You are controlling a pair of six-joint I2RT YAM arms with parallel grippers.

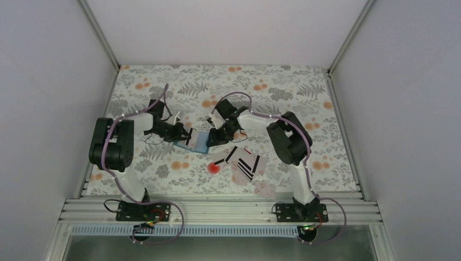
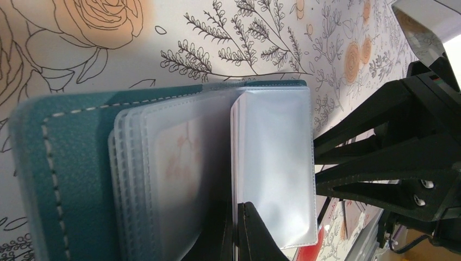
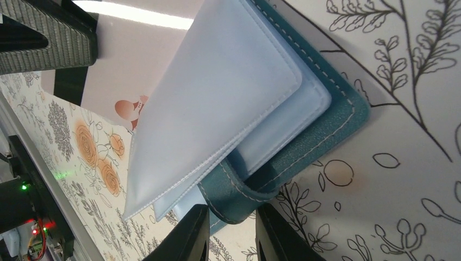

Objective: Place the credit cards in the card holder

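Note:
The blue card holder point(image 1: 197, 141) lies open on the floral table between both grippers. My left gripper point(image 1: 184, 134) is shut on the edge of a pale black-striped card point(image 2: 274, 168) and holds it upright; its fingertips meet in the left wrist view point(image 2: 237, 215). A pale card with an orange print shows behind the sleeves point(image 3: 136, 70). My right gripper point(image 1: 216, 136) is mostly shut, its fingers point(image 3: 231, 234) on either side of the holder's closing tab point(image 3: 239, 193). Several pale black-striped credit cards point(image 1: 243, 161) lie loose to the right of the holder. One more card point(image 1: 265, 189) lies nearer the front.
A round red spot point(image 1: 213, 167) sits on the table just in front of the holder. The table's front rail point(image 1: 217, 209) runs between the two arm bases. White walls close in the left, right and back sides.

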